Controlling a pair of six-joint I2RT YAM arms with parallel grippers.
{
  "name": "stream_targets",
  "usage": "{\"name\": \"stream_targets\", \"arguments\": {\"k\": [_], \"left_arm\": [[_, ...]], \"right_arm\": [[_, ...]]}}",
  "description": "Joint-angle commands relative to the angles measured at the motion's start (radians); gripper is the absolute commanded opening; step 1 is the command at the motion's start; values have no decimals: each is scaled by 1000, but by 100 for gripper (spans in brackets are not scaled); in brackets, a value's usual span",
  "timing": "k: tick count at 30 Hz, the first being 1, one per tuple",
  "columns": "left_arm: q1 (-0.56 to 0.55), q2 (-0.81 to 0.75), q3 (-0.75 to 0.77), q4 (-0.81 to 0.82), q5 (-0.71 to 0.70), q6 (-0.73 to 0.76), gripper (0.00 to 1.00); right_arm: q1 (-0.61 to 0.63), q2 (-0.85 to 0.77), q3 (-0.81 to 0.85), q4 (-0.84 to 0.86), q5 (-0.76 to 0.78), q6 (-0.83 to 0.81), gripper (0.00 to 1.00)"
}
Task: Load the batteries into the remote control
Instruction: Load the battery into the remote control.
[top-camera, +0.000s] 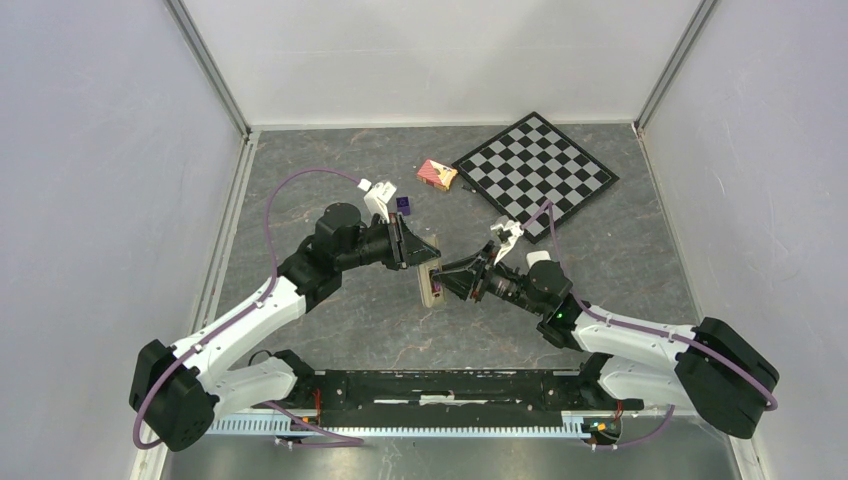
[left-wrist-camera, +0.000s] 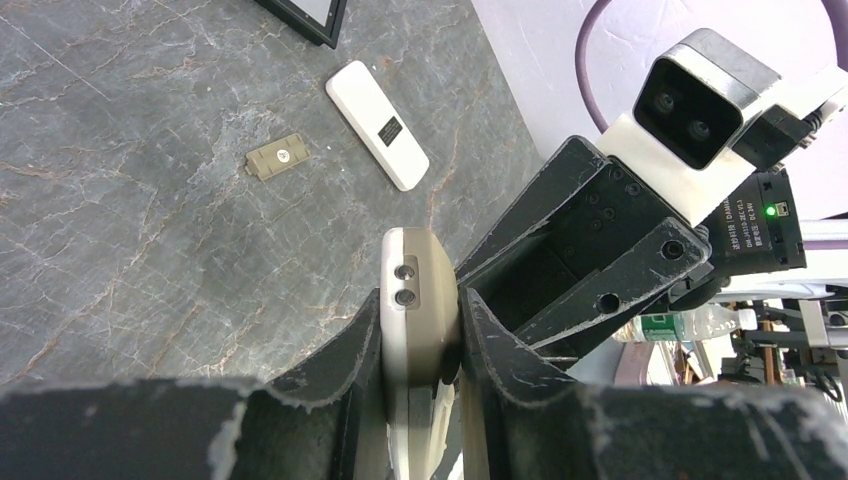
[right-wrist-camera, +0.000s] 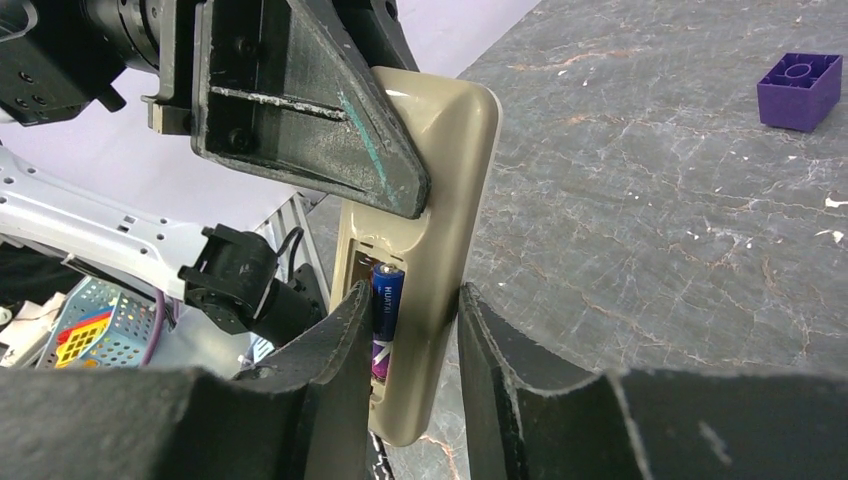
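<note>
The olive-tan remote control (top-camera: 432, 283) hangs above the table between both arms. My left gripper (left-wrist-camera: 420, 340) is shut on its upper end (left-wrist-camera: 420, 290), one finger on each flat face. In the right wrist view the remote control (right-wrist-camera: 455, 150) stands upright with its battery bay uncovered, and one purple-blue battery (right-wrist-camera: 385, 310) lies in the bay. My right gripper (right-wrist-camera: 412, 330) straddles the lower half. Its left finger lies over the battery and its right finger rests against the remote's opposite side. From above, the right gripper (top-camera: 450, 278) meets the remote from the right.
A white remote (left-wrist-camera: 378, 123) and a tan battery cover (left-wrist-camera: 275, 157) lie on the grey marbled table. A checkerboard (top-camera: 535, 165), a small patterned box (top-camera: 437, 174) and a purple block (right-wrist-camera: 797, 90) sit farther back. White walls close in three sides.
</note>
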Motion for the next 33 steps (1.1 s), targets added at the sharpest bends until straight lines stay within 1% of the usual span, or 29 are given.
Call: {"name": "stream_targets", "arguments": {"k": [1,3,6,9,11,16,23,27,29,30,33], "left_arm": [[1,-26,41,75,27,-6,2],[1,-32,41,84,23,0,2],[1,-39,28,93,23,16,2],[1,-45,5,113,22,27,2],[1,-48,-5,124,22,27,2],[2,-44,-12,127,18,30,2],[4,-40,-14,127,11,33,2],[7,-40,-14,129,4,29,2],[7,-43,-20,139,-7,23,2],[7,-45,-24,151,-13,20,2],[7,-51,-40,193,-44,7,2]], "right_arm": [[-2,-3,18,-59,-48,-105,33],[-3,-8,17,-78,-62,-122,37],[-2,-25,19,-80,-83,-102,48],[-4,-40,36,-98,-75,-61,59],[-9,-49,47,-107,-77,-24,65],[-35,-70,44,-75,-115,90,82],[-79,-107,12,-2,-186,225,97],[-88,-120,-7,14,-173,298,98],[-90,-128,-34,-38,-99,425,98],[-90,-135,-84,20,-56,527,98],[-87,-132,-263,280,54,829,98]]}}
